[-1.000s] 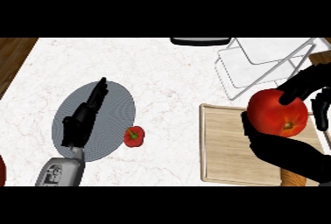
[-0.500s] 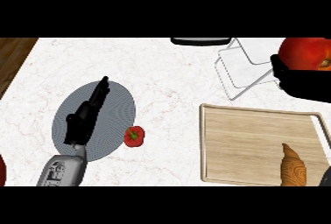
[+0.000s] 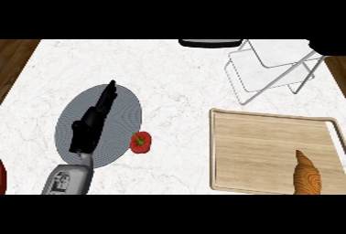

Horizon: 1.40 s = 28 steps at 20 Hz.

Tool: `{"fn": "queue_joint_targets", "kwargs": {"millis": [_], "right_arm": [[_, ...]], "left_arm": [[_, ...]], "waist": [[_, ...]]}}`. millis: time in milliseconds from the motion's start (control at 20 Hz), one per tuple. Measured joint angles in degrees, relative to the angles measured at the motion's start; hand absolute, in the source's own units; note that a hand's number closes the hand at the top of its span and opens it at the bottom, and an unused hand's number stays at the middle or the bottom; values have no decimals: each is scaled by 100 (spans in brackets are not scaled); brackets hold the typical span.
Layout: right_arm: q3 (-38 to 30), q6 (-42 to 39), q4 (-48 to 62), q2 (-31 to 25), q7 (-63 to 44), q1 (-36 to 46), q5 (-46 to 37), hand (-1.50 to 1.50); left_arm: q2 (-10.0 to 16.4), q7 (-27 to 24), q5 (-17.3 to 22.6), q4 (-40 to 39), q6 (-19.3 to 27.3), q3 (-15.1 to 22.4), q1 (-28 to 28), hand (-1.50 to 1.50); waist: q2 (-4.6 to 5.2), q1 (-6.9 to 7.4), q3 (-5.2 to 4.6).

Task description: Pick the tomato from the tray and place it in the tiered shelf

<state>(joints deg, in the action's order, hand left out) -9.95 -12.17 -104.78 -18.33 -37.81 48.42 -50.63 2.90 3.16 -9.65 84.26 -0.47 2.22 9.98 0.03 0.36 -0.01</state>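
Note:
The large tomato shows nowhere in this view. A dark part of my right hand [image 3: 329, 46] is all that shows of it, at the top right corner, just past the white wire tiered shelf [image 3: 270, 68]. What it holds is hidden. The wooden tray [image 3: 263, 146] lies at the lower right with only a croissant [image 3: 308, 176] on it. My left hand [image 3: 93, 121] rests open, fingers straight, over a grey plate [image 3: 125, 107] at the left.
A small red vegetable with a green stem [image 3: 140, 142] lies on the counter beside the grey plate. A dark object [image 3: 209, 43] sits at the counter's far edge. Something red [image 3: 2, 176] shows at the left edge.
My right hand lifted the tomato off the tray and carried it up and to the right, past the shelf, until the tomato left the view. The left hand has not moved.

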Motion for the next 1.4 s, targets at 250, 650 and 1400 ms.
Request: {"fn": "queue_joint_targets", "kwargs": {"millis": [250,650,1400], "right_arm": [[141,700,789,8,448,-1,-355,150],[181,1838,2354,-126,1569,348,-660,150],[-806,3211,4255,-1,3238,781,916,150]], "left_arm": [[29,-126,17,-128,-56,-41,0,0],[112,-87,75,-10,-147,-107,-5,0],[46,-260,-10,-105,-88,-84,-89,0]], "waist": [[6,8,-1],[16,47,1],[17,39,3]]}}
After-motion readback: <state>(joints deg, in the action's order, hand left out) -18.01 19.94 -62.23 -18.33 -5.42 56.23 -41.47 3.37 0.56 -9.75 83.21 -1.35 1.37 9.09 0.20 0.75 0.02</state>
